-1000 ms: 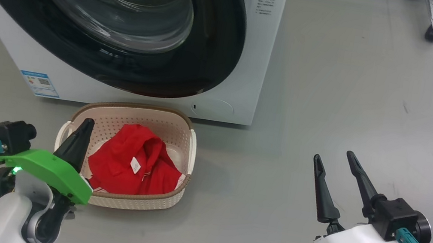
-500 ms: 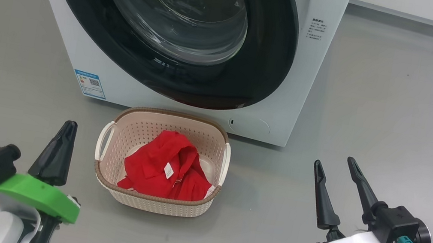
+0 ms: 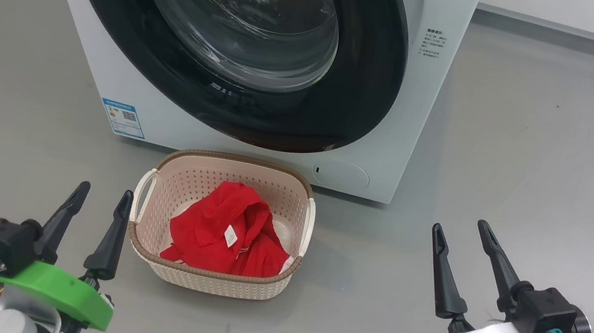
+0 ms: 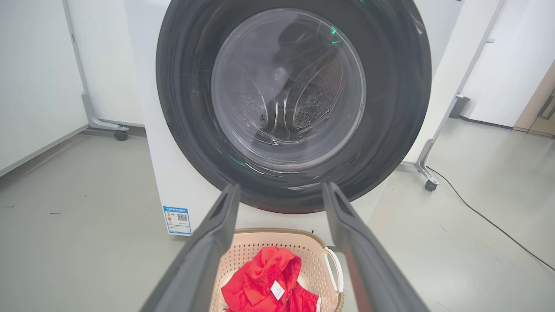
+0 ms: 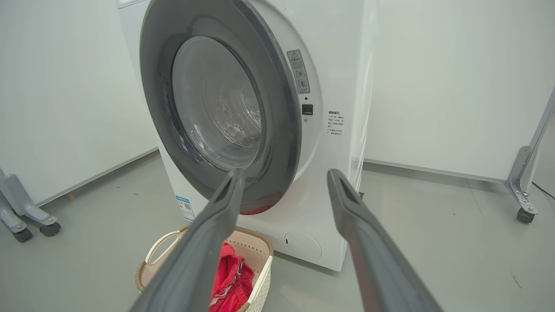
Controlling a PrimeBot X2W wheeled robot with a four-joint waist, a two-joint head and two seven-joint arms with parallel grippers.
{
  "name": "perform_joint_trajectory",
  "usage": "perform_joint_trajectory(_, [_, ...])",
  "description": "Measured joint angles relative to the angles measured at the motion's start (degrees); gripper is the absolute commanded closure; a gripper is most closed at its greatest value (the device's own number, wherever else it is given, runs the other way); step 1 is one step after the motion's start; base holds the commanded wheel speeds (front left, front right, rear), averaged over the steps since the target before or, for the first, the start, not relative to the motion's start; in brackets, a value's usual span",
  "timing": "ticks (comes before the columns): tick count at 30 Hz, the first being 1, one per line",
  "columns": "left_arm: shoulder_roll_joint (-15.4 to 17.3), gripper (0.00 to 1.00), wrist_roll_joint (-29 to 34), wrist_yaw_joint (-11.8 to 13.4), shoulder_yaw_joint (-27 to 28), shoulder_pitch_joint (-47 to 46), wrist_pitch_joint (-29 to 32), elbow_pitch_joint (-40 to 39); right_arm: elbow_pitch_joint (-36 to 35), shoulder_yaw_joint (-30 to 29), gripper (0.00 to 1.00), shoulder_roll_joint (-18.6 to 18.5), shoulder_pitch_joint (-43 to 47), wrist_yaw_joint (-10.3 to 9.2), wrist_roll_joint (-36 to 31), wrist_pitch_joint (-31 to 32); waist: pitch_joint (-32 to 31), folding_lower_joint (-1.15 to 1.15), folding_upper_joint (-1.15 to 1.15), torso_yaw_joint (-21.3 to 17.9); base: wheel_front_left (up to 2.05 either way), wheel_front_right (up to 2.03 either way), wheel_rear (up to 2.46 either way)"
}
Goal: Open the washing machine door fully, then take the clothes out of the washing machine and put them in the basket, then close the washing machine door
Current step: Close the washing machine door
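Dark fingers (image 3: pixel 110 238) stood wide apart on the left gripper (image 3: pixel 106 191), empty, beside the basket (image 3: pixel 207 281). Right gripper (image 3: pixel 458 225) gaped empty too.

The washing machine door (image 3: pixel 235 31) has a glossy black rim around clear glass; the washing machine (image 3: pixel 429 122) body is smooth white. The basket (image 3: pixel 207 281) is cream perforated plastic, the clothes (image 3: pixel 220 235) soft red cloth. My left end effector (image 3: pixel 106 190) has matt dark fingers (image 3: pixel 111 238).

clothes (image 3: pixel 229 236) in basket (image 3: pixel 148 205), before washing machine (image 3: pixel 414 102)
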Motion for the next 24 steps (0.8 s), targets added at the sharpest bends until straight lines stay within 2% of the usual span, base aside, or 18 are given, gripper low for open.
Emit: perform_joint_trajectory(24, [-2.65,0.00,3.88,0.04,2.92,2.13,-0.01,-3.58,-0.22,-0.63,0.00,0.55,0.27,0.07,-0.58,0.00,0.15,0.00,0.00,-0.61,0.00,0.00,0.00])
